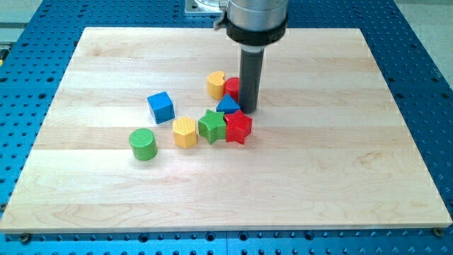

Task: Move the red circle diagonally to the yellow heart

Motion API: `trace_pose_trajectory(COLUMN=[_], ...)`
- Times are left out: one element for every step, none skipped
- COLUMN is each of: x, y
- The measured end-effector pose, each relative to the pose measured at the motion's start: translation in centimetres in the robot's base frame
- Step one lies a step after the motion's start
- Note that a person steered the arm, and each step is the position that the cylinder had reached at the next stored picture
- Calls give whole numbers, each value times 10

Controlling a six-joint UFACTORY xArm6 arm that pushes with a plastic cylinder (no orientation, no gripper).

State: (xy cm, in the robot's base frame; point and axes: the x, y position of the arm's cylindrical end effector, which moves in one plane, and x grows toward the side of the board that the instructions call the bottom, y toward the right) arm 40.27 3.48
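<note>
The red circle [231, 88] sits near the board's middle, partly hidden behind my rod. The yellow heart [216, 84] touches it on the view's left. My tip [248, 110] rests on the board just right of the red circle and of the blue triangle [228, 105], which lies below the circle.
A red star [238, 127], a green star [211, 126] and a yellow hexagon [185, 132] form a row below the triangle. A blue cube [161, 106] and a green cylinder [143, 144] lie further left. The wooden board [340, 177] ends on a blue perforated table.
</note>
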Motion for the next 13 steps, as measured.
trace_pose_trajectory(x=[-10, -40, -59, -50, -15, -22, -75, -98, -93, -26, 21, 10, -16], y=[-8, 24, 49, 3, -44, -29, -8, -48, -96, -140, -140, -103, -102])
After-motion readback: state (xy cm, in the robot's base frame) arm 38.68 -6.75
